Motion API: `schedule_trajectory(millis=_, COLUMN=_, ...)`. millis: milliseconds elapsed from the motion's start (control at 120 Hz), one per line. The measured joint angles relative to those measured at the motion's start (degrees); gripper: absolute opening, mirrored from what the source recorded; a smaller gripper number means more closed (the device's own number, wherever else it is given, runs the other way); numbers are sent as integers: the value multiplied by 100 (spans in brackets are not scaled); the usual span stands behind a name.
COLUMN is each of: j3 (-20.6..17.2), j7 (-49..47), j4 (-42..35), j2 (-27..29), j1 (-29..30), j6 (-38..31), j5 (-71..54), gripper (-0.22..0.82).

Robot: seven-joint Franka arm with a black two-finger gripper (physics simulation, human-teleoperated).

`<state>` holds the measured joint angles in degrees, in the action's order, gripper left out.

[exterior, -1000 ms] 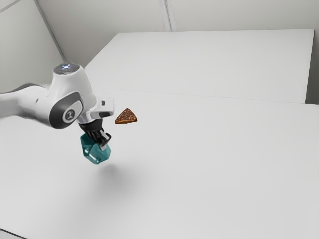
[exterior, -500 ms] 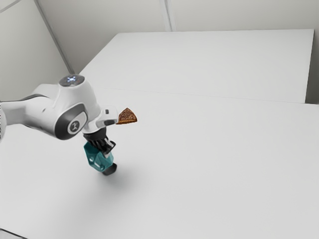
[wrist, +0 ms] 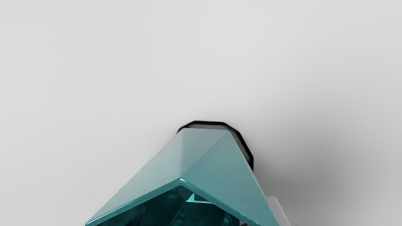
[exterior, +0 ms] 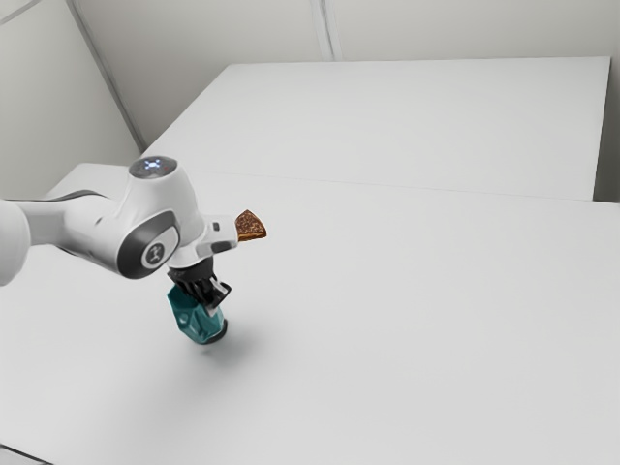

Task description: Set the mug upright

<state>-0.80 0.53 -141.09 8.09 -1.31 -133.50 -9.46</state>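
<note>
Exterior view: The claw (exterior: 219,296) points downward at the teal mug (exterior: 196,318) and is closed on its wall. The mug is tilted, its black base (exterior: 222,331) directed down and toward the exterior view's right. Contact between base and table (exterior: 407,291) cannot be determined. A brown wedge-shaped item (exterior: 252,226) lies on the table, beyond the arm's hand and partly covered by it.

Wrist view: The mug's open rim faces the claw; the base is farther away. A light grey fingertip (wrist: 278,209) adjoins the outer wall.
</note>
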Motion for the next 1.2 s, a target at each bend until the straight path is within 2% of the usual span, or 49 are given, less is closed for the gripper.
schedule_trajectory(millis=267, j3=0, j7=-97, j4=1, j2=-91, j1=0, j6=-11, j5=0, gripper=-16)
schedule_trajectory(millis=467, j3=1, j7=-129, j4=1, j2=-33, j1=-1, j6=-12, j5=18, gripper=11)
schedule_trajectory(millis=533, j3=1, j7=-136, j4=1, j2=41, j1=-2, j6=-11, j5=20, gripper=17)
schedule_trajectory(millis=658, j3=1, j7=-138, j4=1, j2=261, j1=-28, j6=3, j5=23, gripper=36)
schedule_trajectory(millis=867, j3=0, j7=-131, j4=66, j2=524, j1=-70, j6=78, j5=43, gripper=50)
schedule_trajectory(millis=975, j3=1, j7=-132, j4=588, j2=477, j1=-71, j6=527, j5=120, gripper=54)
schedule_trajectory(millis=1200, j3=-6, j7=-149, j4=2039, j2=115, j1=-86, j6=2086, j5=268, gripper=57)
